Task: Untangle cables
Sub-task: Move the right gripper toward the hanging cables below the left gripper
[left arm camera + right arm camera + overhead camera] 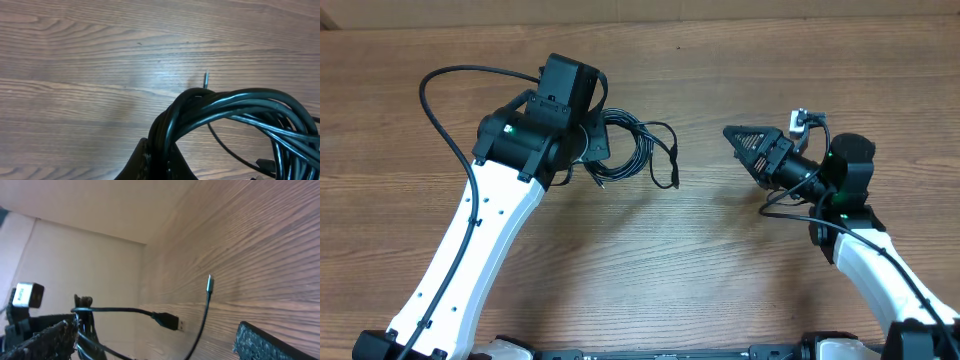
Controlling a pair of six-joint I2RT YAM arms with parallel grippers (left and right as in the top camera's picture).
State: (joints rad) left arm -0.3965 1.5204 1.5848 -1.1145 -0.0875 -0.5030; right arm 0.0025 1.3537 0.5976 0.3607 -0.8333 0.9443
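One tangled bundle of cables (642, 150) hangs centre-left above the bench (720, 270). Left fingers (141, 167) clenched on the bundle. Right fingers (265, 342) spread, empty, apart. Two plug ends (210, 283) face them.

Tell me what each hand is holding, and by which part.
The left hand is shut on the cables, pinching the coil where its loops bunch together. The right hand is open and holds nothing.
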